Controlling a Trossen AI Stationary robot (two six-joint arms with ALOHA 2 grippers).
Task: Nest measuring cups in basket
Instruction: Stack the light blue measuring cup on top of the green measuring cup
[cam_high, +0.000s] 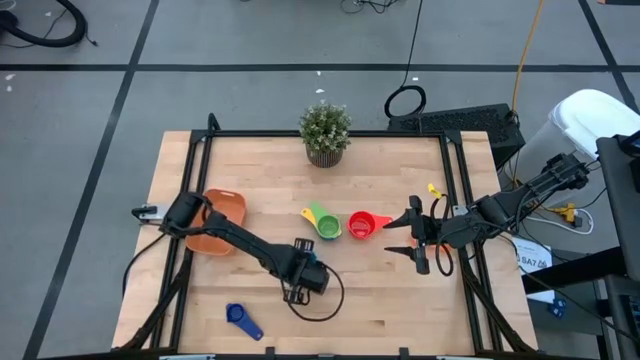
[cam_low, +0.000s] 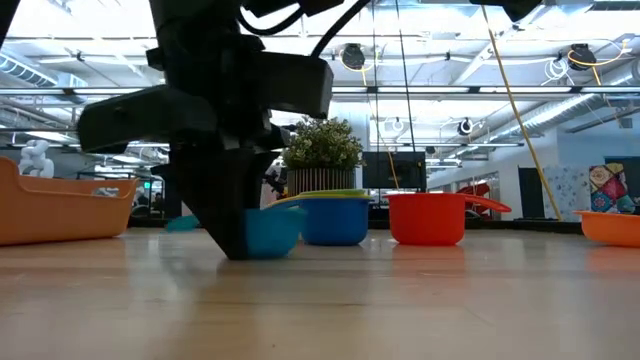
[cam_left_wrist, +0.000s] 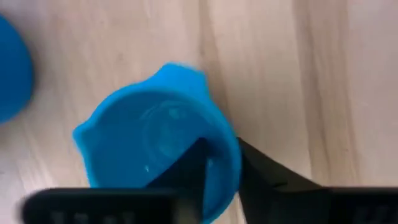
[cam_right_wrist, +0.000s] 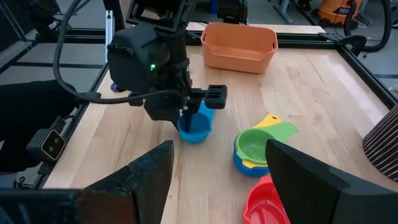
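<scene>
Left claw is clamping the light blue cup's rim; basket beyond it is sitting empty; nesting well under way.

You look straight down overhead, level from the tabletop, closely from both wrists; all views share the light blue cup.

Robotics lab or workshop: framed wooden table, grey taped floor, exposed ceiling ducts, loose cables.
</scene>
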